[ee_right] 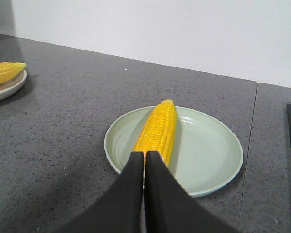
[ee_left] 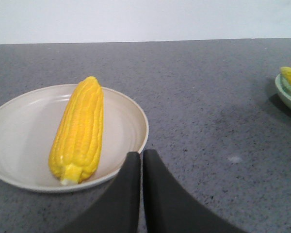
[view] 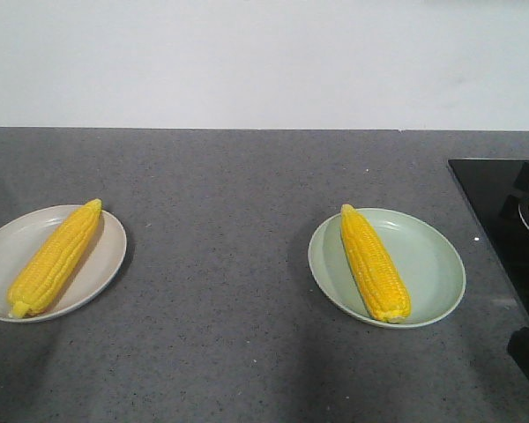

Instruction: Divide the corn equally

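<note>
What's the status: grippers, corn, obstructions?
Left gripper shut, empty. Right gripper shut, empty. One corn on beige plate, one corn on green plate. Nothing obstructing.

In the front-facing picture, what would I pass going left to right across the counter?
Beige plate holding a corn cob → bare grey counter → pale green plate holding another corn cob → black glossy stovetop at the right edge.
</note>
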